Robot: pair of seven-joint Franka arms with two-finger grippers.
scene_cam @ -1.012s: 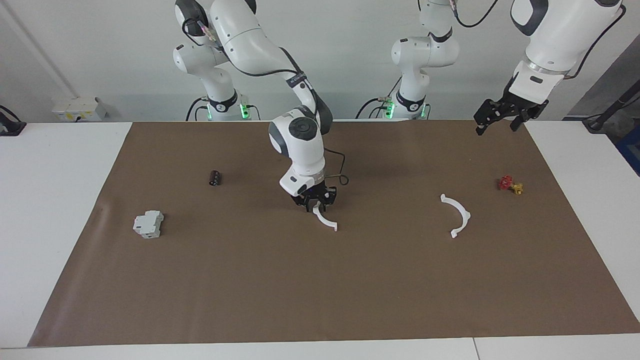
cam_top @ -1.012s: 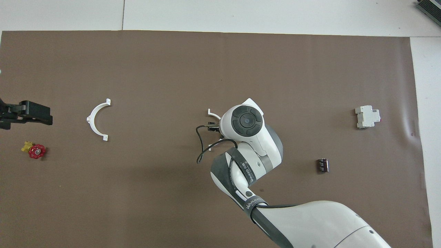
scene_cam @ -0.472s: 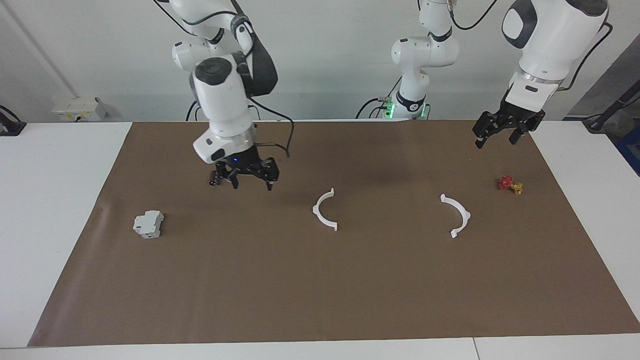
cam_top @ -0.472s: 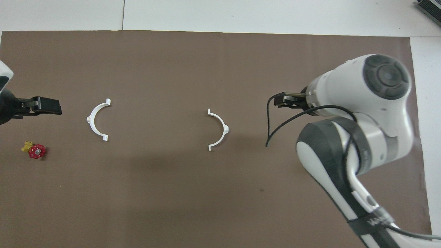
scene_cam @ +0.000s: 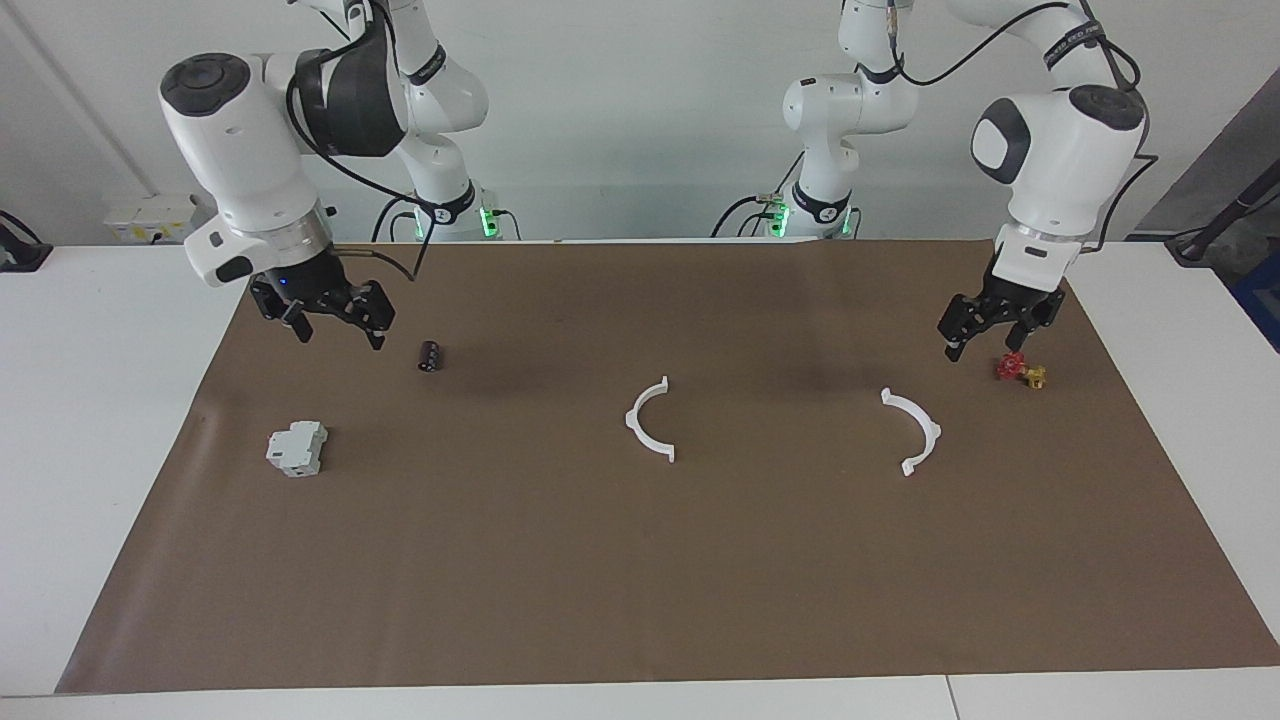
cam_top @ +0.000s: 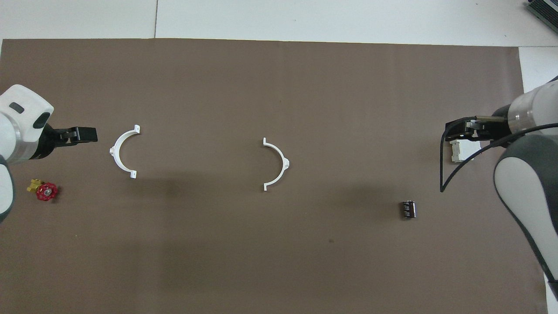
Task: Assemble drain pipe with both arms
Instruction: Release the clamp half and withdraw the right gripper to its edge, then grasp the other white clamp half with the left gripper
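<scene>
Half-ring arcs [scene_cam: 650, 420] [scene_cam: 913, 431] apart — brown mat [scene_cam: 640, 560], white table [scene_cam: 100, 420]

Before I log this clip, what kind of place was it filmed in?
Most likely a robotics lab or test bench, not a home. Two white arms, the right arm and the left arm, stand at a white table laid with a brown mat, where small parts such as two white half-ring arcs lie spaced apart.
</scene>
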